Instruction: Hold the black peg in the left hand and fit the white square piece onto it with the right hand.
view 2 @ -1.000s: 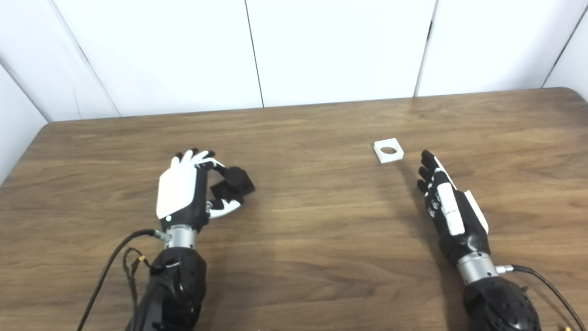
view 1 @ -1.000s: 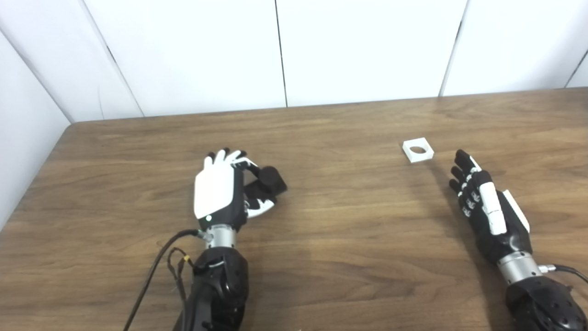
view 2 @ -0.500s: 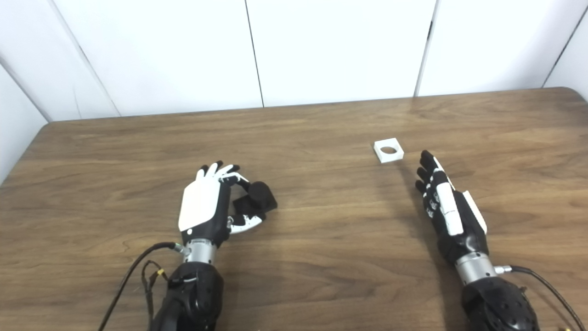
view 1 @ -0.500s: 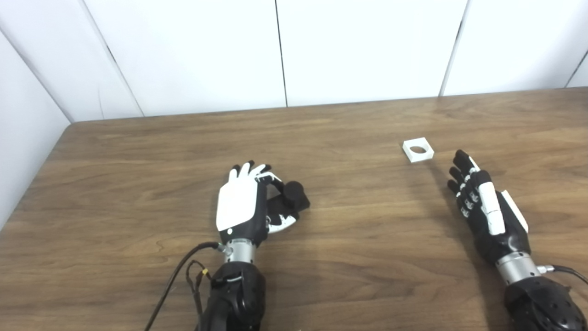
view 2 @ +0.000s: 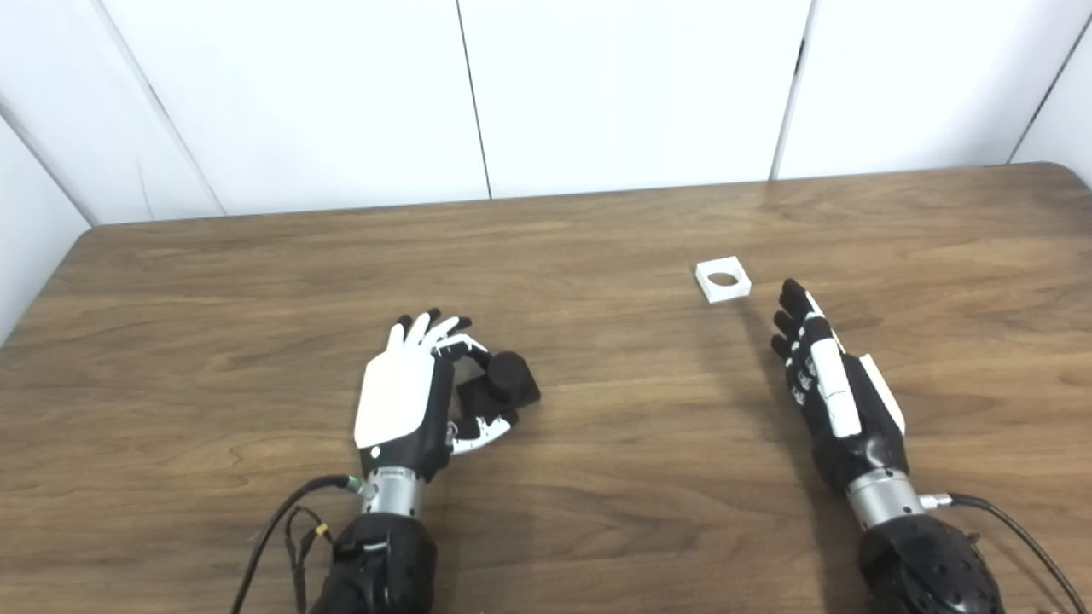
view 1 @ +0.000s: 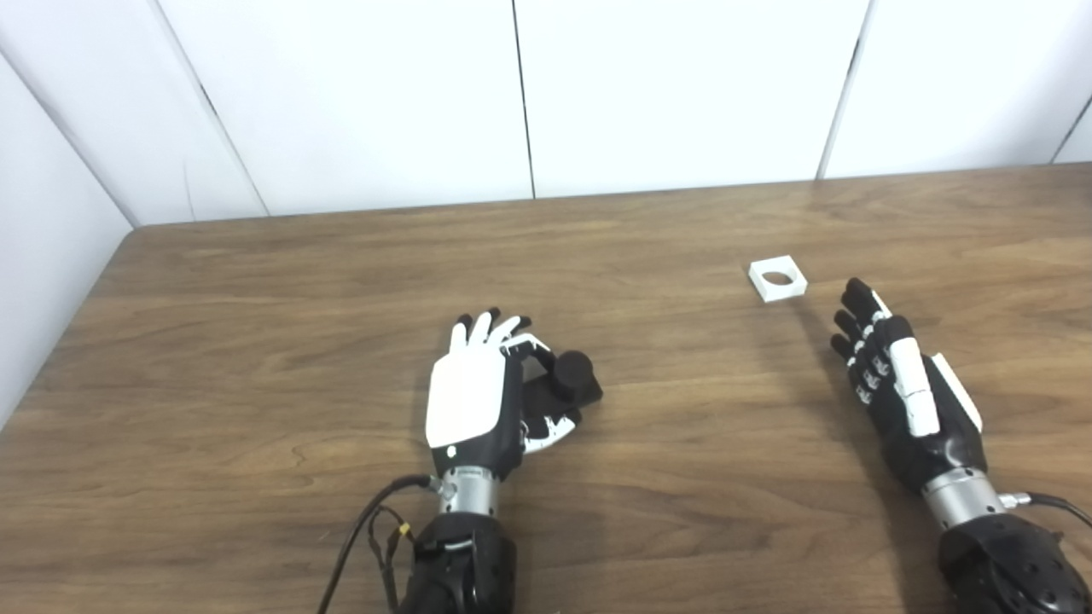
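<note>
My left hand [view 1: 482, 392] is shut on the black peg [view 1: 570, 379], pinching its square base between thumb and fingers near the table's middle. The peg's round stub points up and to the right. The white square piece [view 1: 777, 279] with a round hole lies flat on the wooden table [view 1: 682, 477], to the right and farther back. My right hand [view 1: 897, 384] hovers open just in front and to the right of that piece, fingers stretched toward it, a short gap away. In the right eye view the peg [view 2: 503, 385] and the piece [view 2: 723, 280] appear the same.
White wall panels [view 1: 529, 94] stand along the table's far edge. A black cable [view 1: 367, 529] trails from my left forearm at the bottom. The table's left edge runs close to a side wall.
My left hand has carried the black peg to the right and a little nearer to me. The right hand and the white piece have stayed in place.
</note>
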Robot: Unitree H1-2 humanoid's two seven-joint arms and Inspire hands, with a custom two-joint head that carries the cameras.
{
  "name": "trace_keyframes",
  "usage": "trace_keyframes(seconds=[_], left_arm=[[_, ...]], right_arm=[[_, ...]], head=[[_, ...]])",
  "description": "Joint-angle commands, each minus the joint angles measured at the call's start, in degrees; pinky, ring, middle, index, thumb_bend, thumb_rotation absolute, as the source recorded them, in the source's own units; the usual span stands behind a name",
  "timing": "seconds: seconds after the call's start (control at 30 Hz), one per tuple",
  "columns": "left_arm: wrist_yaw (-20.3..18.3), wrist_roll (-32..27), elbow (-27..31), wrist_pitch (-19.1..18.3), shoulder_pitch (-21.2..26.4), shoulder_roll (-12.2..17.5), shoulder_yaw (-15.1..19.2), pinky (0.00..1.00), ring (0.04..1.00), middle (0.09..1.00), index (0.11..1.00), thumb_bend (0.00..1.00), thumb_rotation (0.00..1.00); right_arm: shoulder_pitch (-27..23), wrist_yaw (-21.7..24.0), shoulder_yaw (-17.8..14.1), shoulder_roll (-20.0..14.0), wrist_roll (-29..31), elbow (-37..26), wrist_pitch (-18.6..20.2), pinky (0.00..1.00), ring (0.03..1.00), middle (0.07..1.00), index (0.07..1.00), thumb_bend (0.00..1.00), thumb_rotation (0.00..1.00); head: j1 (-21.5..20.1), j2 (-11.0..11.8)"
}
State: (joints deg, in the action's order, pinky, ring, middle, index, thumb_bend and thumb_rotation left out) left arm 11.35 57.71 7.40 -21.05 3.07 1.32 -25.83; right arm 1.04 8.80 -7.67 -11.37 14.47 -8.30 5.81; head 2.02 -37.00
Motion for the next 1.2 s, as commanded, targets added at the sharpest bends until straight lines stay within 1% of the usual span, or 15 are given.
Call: trace_keyframes(seconds=[0.0,0.13,0.2,0.43,0.6,0.63,0.7,0.73,0.77,0.83,0.87,0.93,1.0,1.07,1.17], left_arm=[[-1.01,0.84,1.07,1.29,-1.18,-0.31,-1.38,1.0,0.958,0.855,0.489,0.51,0.08],[0.89,0.26,1.06,2.94,-3.04,-1.07,-2.36,1.0,0.956,0.849,0.489,0.51,0.08],[1.1,0.69,1.13,3.3,-3.82,-1.39,-2.86,1.0,0.955,0.851,0.488,0.51,0.08],[-0.13,1.65,2.76,2.68,-5.81,-1.94,-4.34,1.0,0.958,0.856,0.489,0.51,0.08],[-0.29,2.41,3.01,2.76,-6.11,-2.04,-4.31,1.0,0.956,0.858,0.489,0.51,0.08],[-0.34,2.48,3.04,2.76,-6.03,-1.97,-4.22,1.0,0.956,0.858,0.489,0.51,0.08],[-0.74,2.62,3.14,2.45,-5.79,-1.86,-3.95,1.0,0.958,0.859,0.489,0.51,0.08],[-0.66,2.51,3.02,2.45,-5.64,-1.84,-3.71,1.0,0.96,0.86,0.489,0.51,0.08],[-0.48,2.33,2.85,2.57,-5.47,-1.8,-3.47,1.0,0.961,0.859,0.489,0.51,0.08],[0.07,1.88,2.42,3.07,-5.2,-1.73,-3.04,1.0,0.959,0.856,0.489,0.51,0.08],[0.35,1.75,2.23,3.24,-5.09,-1.71,-2.87,1.0,0.957,0.854,0.489,0.51,0.08],[0.78,1.6,1.93,3.44,-4.93,-1.73,-2.62,1.0,0.953,0.85,0.488,0.51,0.08],[1.03,1.48,1.72,3.56,-4.81,-1.79,-2.41,1.0,0.948,0.847,0.488,0.51,0.08],[1.03,1.57,1.58,3.55,-4.73,-1.78,-2.28,1.0,0.946,0.846,0.488,0.51,0.08],[0.82,1.67,1.41,3.56,-4.67,-1.75,-2.14,1.0,0.948,0.846,0.488,0.51,0.08]], right_arm=[[-1.27,0.07,-0.21,-0.15,0.24,-1.72,-1.11,1.0,1.0,1.0,0.98,0.65,0.9],[-1.45,-0.17,-0.3,0.0,0.43,-1.91,-0.57,1.0,1.0,1.0,0.976,0.64,0.89],[-1.51,-0.17,-0.31,0.0,0.51,-2.02,-0.42,1.0,1.0,1.0,0.975,0.64,0.89],[-1.78,-0.05,0.08,-0.24,-0.53,-1.21,-1.29,1.0,1.0,1.0,0.978,0.62,0.91],[-2.04,-0.18,0.21,-0.19,-0.98,-0.87,-1.72,1.0,1.0,1.0,0.974,0.61,0.87],[-2.17,-0.46,0.35,-0.32,-1.81,-0.88,-1.82,1.0,1.0,1.0,0.972,0.59,0.85],[-2.69,-1.86,1.17,-1.27,-6.62,-1.21,-1.87,0.99,1.0,0.99,0.964,0.55,0.78],[-3.39,-3.1,2.07,-2.5,-11.63,-1.4,-1.89,0.95,0.988,0.974,0.95,0.56,0.73],[-4.36,-3.92,2.71,-3.56,-15.48,-1.34,-2.13,0.94,0.952,0.938,0.912,0.6,0.58],[-6.69,-4.52,3.74,-5.39,-20.37,-0.88,-2.57,0.91,0.928,0.919,0.886,0.65,0.42],[-8.28,-4.71,4.42,-6.45,-22.92,-0.59,-2.47,0.9,0.92,0.913,0.873,0.67,0.36],[-10.95,-4.82,5.36,-8.01,-26.51,0.2,-2.32,0.9,0.915,0.909,0.852,0.72,0.31],[-14.12,-4.78,6.5,-9.7,-30.28,1.41,-1.55,0.89,0.914,0.91,0.837,0.77,0.28],[-17.01,-4.49,7.63,-11.26,-33.24,2.71,-0.86,0.89,0.918,0.913,0.831,0.79,0.27],[-22.48,-3.5,9.76,-14.13,-37.2,6.09,-1.61,0.9,0.931,0.913,0.814,0.83,0.24]], head=[[0.06,-0.04],[0.03,-0.25],[0.03,-0.25],[-0.02,-0.29],[-0.03,-0.15],[0.0,-0.14],[-0.07,-0.18],[-0.12,-0.13],[-0.14,-0.07],[-0.18,-0.06],[-0.22,-0.02],[-0.36,0.1],[-0.4,0.21],[-0.41,0.32],[-0.69,0.33]])
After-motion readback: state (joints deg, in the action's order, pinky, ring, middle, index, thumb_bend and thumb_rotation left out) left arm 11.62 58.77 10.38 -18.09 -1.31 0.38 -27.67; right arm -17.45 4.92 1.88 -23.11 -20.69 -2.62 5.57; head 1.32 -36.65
